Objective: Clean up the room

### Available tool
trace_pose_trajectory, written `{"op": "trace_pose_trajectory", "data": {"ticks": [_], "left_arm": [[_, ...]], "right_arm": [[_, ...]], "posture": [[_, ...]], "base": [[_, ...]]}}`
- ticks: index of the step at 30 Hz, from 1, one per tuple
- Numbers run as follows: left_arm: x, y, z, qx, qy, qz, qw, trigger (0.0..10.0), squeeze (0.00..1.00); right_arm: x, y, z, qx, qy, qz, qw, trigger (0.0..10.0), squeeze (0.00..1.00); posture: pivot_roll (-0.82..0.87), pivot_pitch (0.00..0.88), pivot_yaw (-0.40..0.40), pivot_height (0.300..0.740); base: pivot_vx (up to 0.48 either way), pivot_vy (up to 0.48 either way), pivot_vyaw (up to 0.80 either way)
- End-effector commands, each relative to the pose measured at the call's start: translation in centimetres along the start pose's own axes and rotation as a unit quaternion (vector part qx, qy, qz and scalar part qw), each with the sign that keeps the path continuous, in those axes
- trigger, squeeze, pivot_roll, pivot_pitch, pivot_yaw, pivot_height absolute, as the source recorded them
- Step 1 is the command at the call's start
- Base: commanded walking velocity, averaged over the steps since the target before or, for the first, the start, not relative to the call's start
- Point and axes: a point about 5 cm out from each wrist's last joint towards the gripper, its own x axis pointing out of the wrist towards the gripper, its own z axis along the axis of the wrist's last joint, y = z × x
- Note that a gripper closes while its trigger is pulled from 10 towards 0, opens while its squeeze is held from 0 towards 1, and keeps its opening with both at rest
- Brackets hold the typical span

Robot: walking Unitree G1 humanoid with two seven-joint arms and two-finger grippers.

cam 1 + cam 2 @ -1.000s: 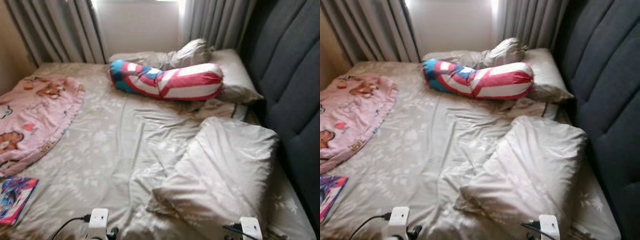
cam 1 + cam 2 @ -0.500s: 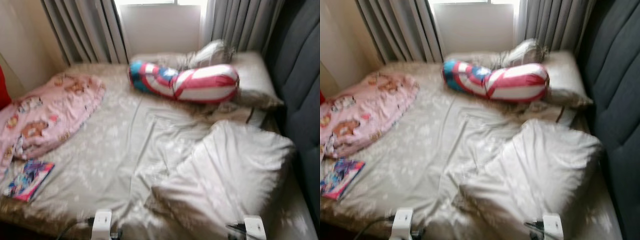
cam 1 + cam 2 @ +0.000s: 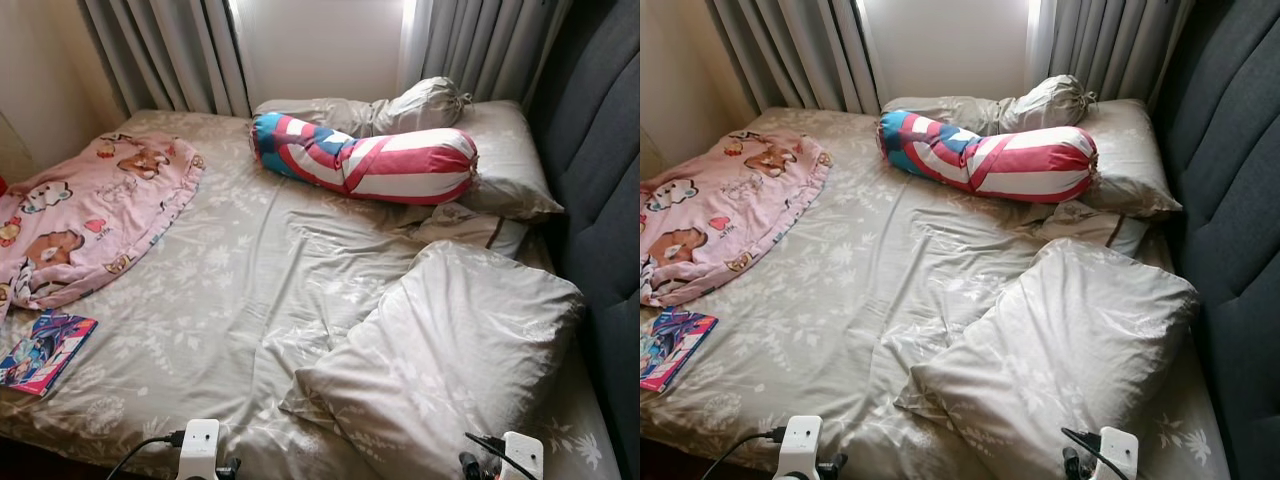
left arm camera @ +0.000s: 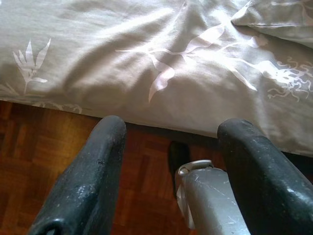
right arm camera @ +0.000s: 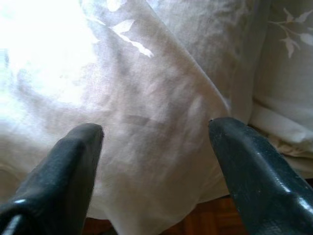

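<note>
Currently facing bed (image 3: pixel 250 290): big pillow (image 3: pixel 450 360) lying askew nearest me, pink blanket (image 3: pixel 80 220) bunched far left, book (image 3: pixel 45 350) beside it; left claw (image 4: pixel 166 161) and right claw (image 5: pixel 151 161) hanging wide open, gripping nothing; I am judging pillow's corner the surest grab

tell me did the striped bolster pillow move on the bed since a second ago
No. The striped bolster lies against the same beige pillow below the window; the whole picture shifted, so the camera moved.
</note>
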Motion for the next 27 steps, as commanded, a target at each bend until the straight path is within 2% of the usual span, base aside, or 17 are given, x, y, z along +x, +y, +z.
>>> {"op": "trace_pose_trajectory", "data": {"ticks": [1, 7, 8, 9, 10, 16, 23, 27], "left_arm": [[-0.1, 0.4, -0.2, 0.008, 0.004, 0.000, 1.000, 10.0, 0.00], [-0.2, 0.7, -0.4, 0.022, -0.002, 0.003, 1.000, 10.0, 0.00], [-0.3, 0.8, -0.3, 0.039, -0.011, 0.006, 0.999, 10.0, 0.00], [-0.3, 0.9, -0.2, 0.048, -0.019, 0.008, 0.999, 10.0, 0.00], [-0.4, 1.0, -0.2, 0.057, -0.030, 0.010, 0.998, 10.0, 0.00], [-0.8, 1.4, 0.0, 0.059, -0.073, 0.035, 0.995, 10.0, 0.00], [-1.2, 1.2, 0.0, 0.038, -0.110, 0.016, 0.993, 10.0, 0.00], [0.2, 0.7, 8.0, 0.039, -0.206, 0.006, 0.978, 10.0, 0.00]], "right_arm": [[-0.1, -0.1, -0.2, 0.009, -0.003, -0.001, 1.000, 10.0, 1.00], [-0.3, -0.1, -0.4, 0.004, -0.014, 0.007, 1.000, 10.0, 1.00], [-0.4, -0.1, -0.5, 0.002, -0.013, 0.007, 1.000, 10.0, 1.00], [-0.4, -0.1, -0.6, -0.001, -0.012, 0.007, 1.000, 10.0, 0.38], [-0.5, -0.2, -0.8, -0.004, -0.011, 0.006, 1.000, 10.0, 0.00], [-0.7, -0.2, -1.2, -0.009, -0.010, 0.010, 1.000, 10.0, 0.00], [-1.0, -0.5, -1.3, -0.003, -0.034, 0.009, 0.999, 10.0, 0.00], [-1.3, -0.7, -1.4, -0.015, -0.049, 0.019, 0.999, 10.0, 0.00]], "posture": [[0.04, 0.000, 0.025, 0.740], [0.04, 0.000, 0.043, 0.740], [0.05, 0.000, 0.046, 0.740], [0.05, 0.000, 0.050, 0.740], [0.05, 0.000, 0.051, 0.740], [0.05, 0.000, 0.063, 0.740], [0.05, 0.009, 0.060, 0.740], [0.05, 0.025, 0.051, 0.740]], "base": [[0.000, 0.000, 0.00], [0.000, 0.000, 0.00], [0.000, 0.000, 0.00], [0.000, 0.000, 0.00], [0.000, 0.000, 0.00], [0.000, 0.000, 0.00], [0.000, 0.000, 0.00], [0.000, 0.000, 0.00]]}}
